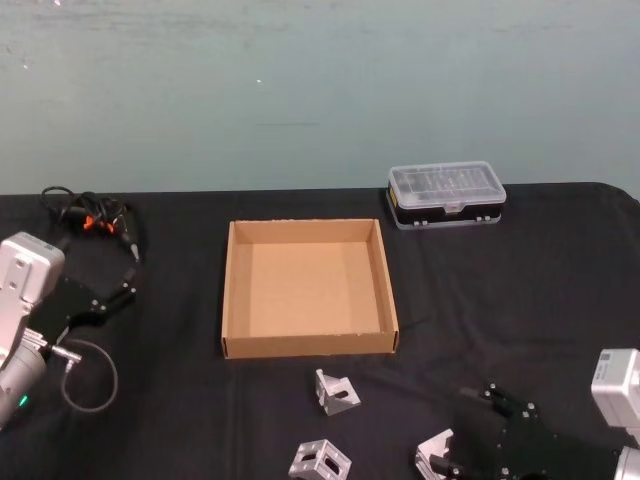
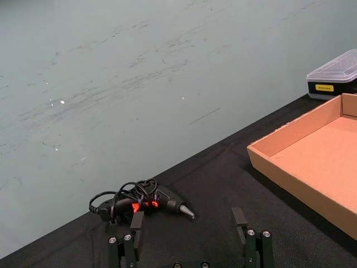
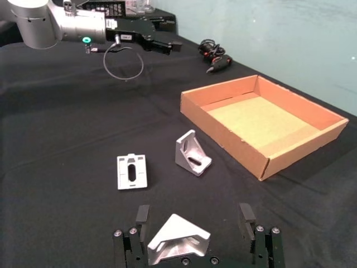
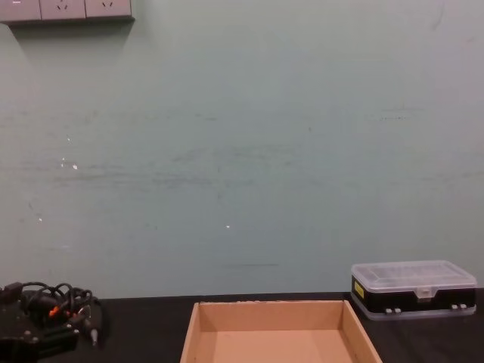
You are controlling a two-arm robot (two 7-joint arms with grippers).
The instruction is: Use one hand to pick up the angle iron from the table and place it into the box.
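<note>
Three silver angle irons lie on the black table [image 1: 180,400] in front of the brown cardboard box [image 1: 310,290]. One angle iron [image 3: 178,239] sits below the open fingers of my right gripper [image 3: 193,216], which is still above it at the table's front right without closing on it. In the head view that iron [image 1: 436,452] shows beside the right gripper [image 1: 458,432]. The other two irons [image 1: 336,392] [image 1: 320,460] lie free to its left. My left gripper [image 1: 122,285] rests open at the table's left, well away from the box.
A black case with a clear lid [image 1: 446,195] stands behind the box at the back right. A black device with looped cables and orange bits [image 1: 95,218] lies at the back left, just beyond the left gripper. The box [image 3: 262,120] is empty.
</note>
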